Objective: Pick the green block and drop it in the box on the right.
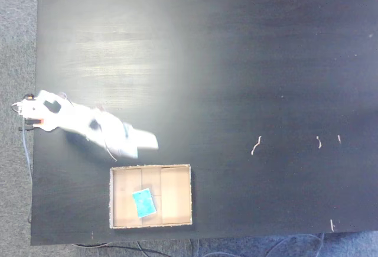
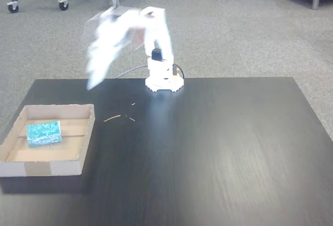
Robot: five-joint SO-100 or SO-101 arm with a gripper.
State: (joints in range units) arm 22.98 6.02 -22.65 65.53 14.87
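The green block (image 1: 143,202) lies flat on the floor of the box (image 1: 177,193), free of any hold, so the drop looks done. The box sits at the counter (image 1: 236,62) edge, within the arm's reach. The pincer (image 1: 147,142) hangs blurred just beyond the box rim, carrying nothing visible; whether it is released or clenched I cannot tell.
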